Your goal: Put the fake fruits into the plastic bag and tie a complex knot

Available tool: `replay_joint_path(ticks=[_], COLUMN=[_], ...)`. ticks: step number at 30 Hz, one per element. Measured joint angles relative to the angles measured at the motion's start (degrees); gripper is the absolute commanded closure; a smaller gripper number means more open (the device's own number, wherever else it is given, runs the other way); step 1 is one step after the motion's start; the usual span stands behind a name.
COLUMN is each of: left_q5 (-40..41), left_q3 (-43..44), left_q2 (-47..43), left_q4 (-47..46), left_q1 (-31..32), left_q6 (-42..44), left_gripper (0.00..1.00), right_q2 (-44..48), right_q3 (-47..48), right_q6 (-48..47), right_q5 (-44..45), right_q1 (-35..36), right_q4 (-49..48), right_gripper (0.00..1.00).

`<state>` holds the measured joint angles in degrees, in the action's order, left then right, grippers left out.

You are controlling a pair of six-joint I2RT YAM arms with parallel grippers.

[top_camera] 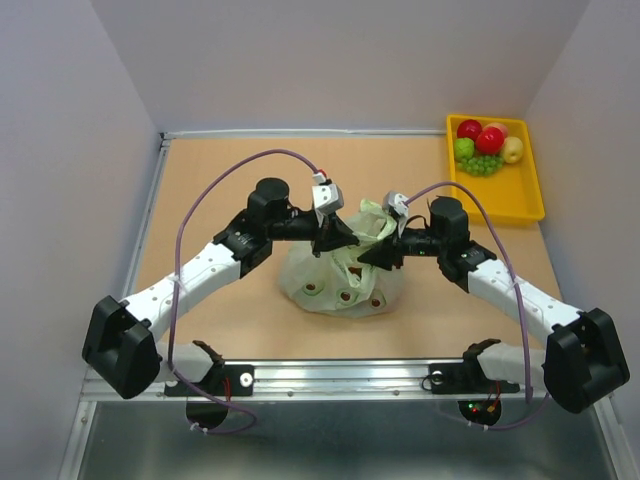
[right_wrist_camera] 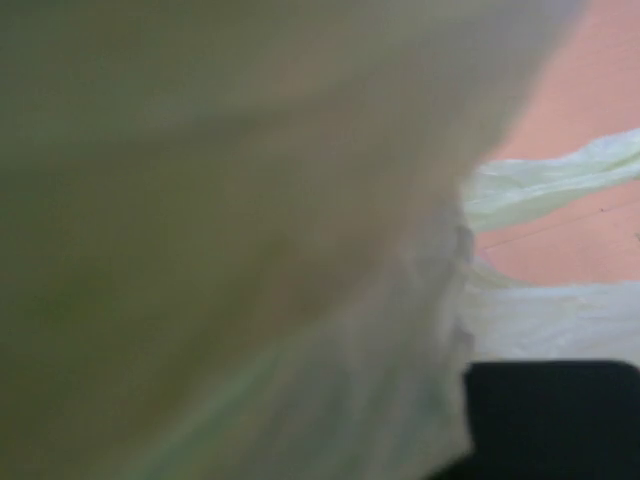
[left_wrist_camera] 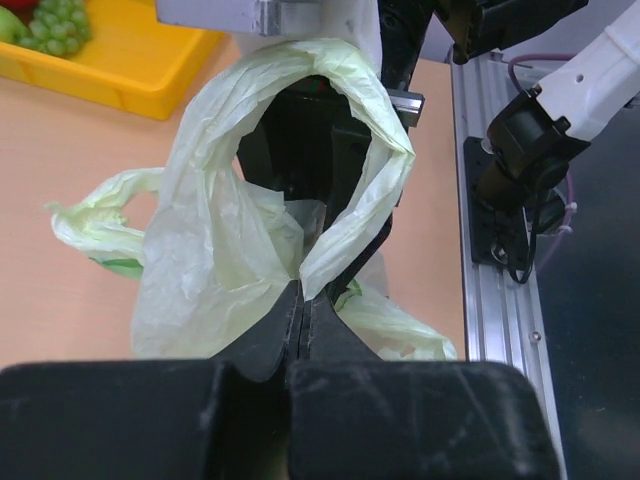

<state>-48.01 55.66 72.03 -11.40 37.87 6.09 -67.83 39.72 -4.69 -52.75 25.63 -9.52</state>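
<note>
Blurred plastic bag [right_wrist_camera: 250, 250] fills most of the frame. At right, a strip of it crosses the tan table [right_wrist_camera: 590, 90]; a black finger [right_wrist_camera: 550, 420] shows bottom right.

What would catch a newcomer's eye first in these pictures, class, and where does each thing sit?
The pale-green plastic bag sits crumpled in the middle of the table, where the left hand, shut on its thin film, meets the right hand. In the far right corner, a yellow tray holds bright fake fruits.
</note>
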Motion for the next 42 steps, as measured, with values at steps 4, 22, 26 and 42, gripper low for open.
replay_joint_path(ticks=[4, 22, 26, 42], left_q5=[0.0, -1.4, -1.7, 3.4], left_q3=[0.0, 1.4, 1.4, 6.4], left_q2=[2.9, 7.2, 2.8, 1.9], left_q4=[-2.1, -5.2, -1.4, 2.5], left_q1=[1.9, 4.5, 2.0, -2.7], left_q6=[-1.2, -3.1, -3.3, -0.1], left_gripper=[1.0, 0.68, 0.59, 0.66], right_q2=[0.0, -0.1, 0.8, 0.9], right_q3=[0.0, 2.1, 2.1, 2.1], right_q6=[-0.5, -2.3, -2.8, -3.6], right_q5=[-0.9, -4.7, -4.0, -1.7], right_q1=[0.0, 0.4, 1.2, 0.7], right_q4=[0.0, -0.3, -1.3, -1.2], right_gripper=[0.32, 1.0, 1.0, 0.99])
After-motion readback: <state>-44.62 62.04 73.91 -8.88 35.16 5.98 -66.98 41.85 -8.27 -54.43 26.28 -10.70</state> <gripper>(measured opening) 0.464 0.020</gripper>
